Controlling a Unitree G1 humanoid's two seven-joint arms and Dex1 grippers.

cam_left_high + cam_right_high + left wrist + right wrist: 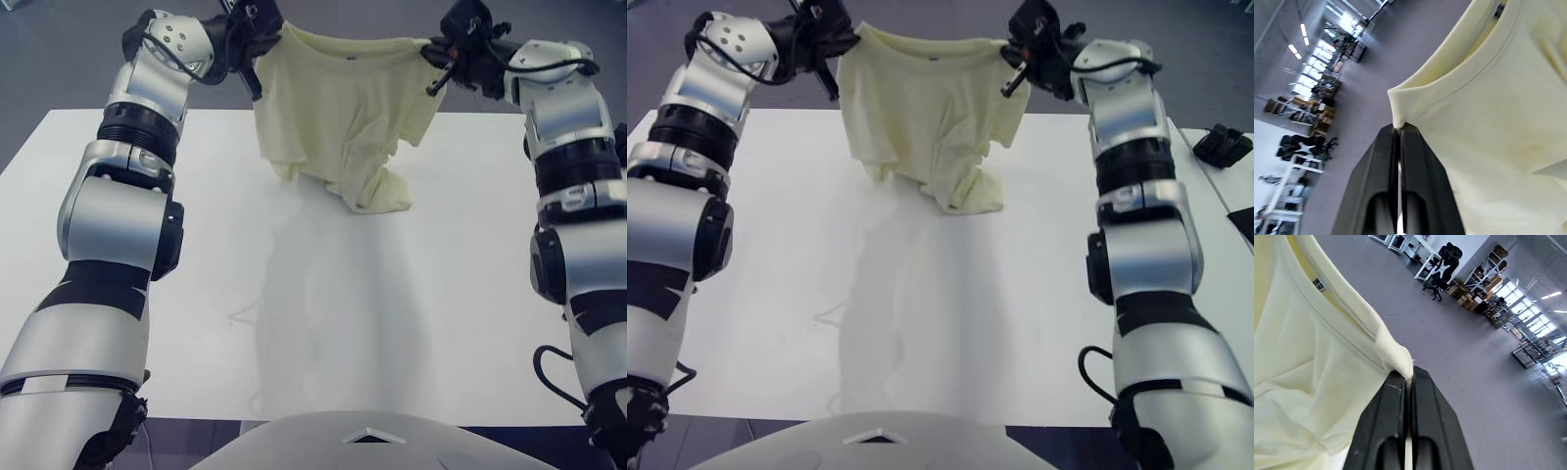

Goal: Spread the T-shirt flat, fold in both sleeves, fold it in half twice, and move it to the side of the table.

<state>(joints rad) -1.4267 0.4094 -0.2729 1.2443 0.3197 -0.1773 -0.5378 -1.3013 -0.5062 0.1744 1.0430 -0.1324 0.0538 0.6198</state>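
Observation:
A pale yellow T-shirt [338, 108] hangs above the far part of the white table [313, 323], held up by its two shoulders. My left gripper [257, 41] is shut on the left shoulder, and its black fingers [1400, 161] pinch the cloth beside the collar. My right gripper [438, 51] is shut on the right shoulder, the fabric bunched between its fingers [1410, 401]. The shirt's lower hem [377, 196] is crumpled and rests on the tabletop.
The table's near half and both sides are bare white surface. A black object [1221, 145] lies on a second table at the right edge. Beyond the table is grey floor with chairs and shelving [1442, 264] far off.

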